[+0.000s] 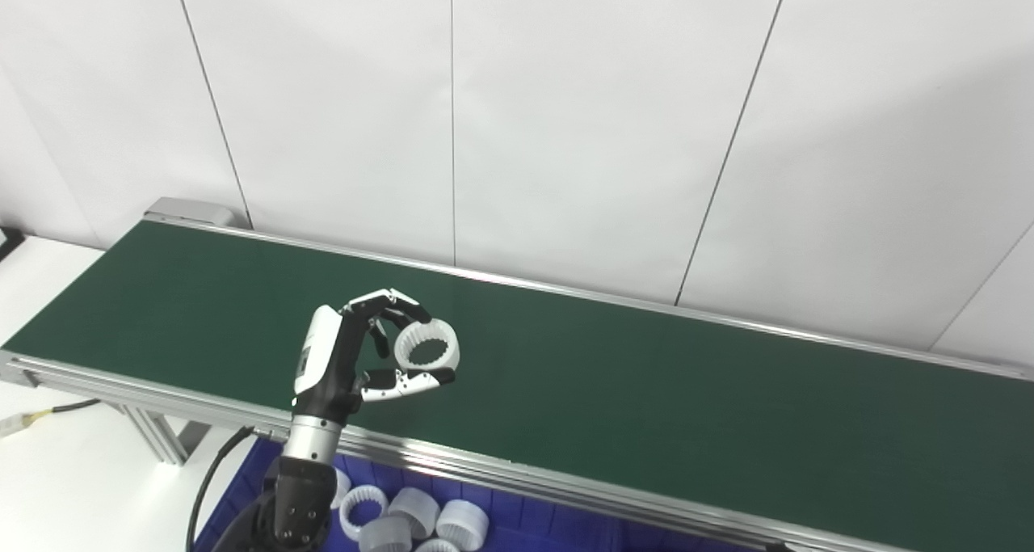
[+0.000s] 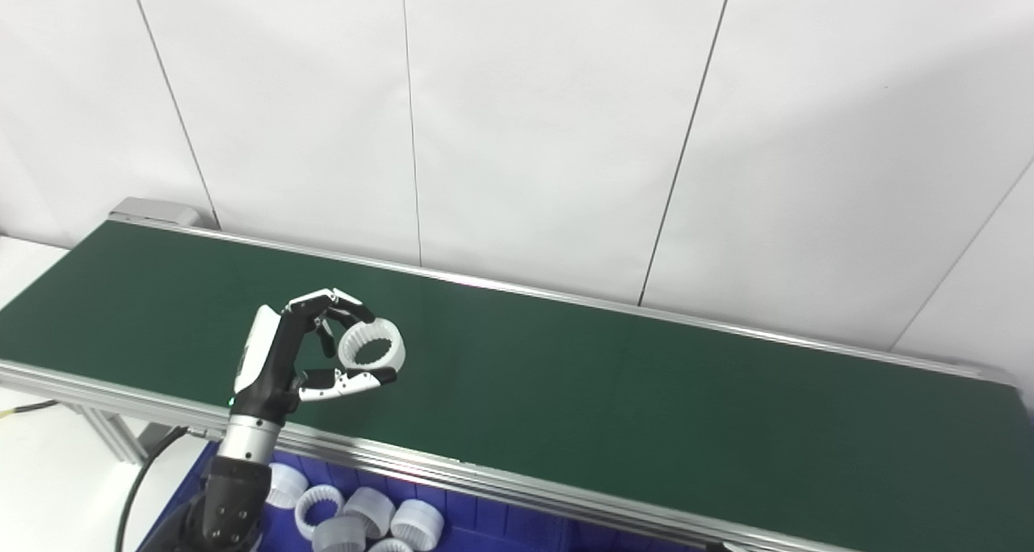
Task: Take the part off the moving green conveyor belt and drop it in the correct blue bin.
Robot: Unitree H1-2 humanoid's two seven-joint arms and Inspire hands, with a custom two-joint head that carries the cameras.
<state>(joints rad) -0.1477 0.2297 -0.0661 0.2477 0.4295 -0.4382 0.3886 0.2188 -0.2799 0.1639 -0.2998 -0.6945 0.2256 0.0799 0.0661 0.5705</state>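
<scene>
A white ring-shaped part with a toothed inner rim (image 1: 426,346) is held between the fingers and thumb of my left hand (image 1: 355,354), above the near half of the green conveyor belt (image 1: 646,390). The hand is shut on the part, its open side facing me. It also shows in the right eye view (image 2: 371,347). A blue bin (image 1: 501,520) sits below the belt's near edge, right of the forearm, with several white ring parts (image 1: 412,520) in it. My right hand is not in view.
The belt runs from the far left to the right edge between aluminium side rails (image 1: 501,467). A white panelled wall stands behind it. A white table surface (image 1: 73,471) and a black cable (image 1: 206,479) lie at the lower left.
</scene>
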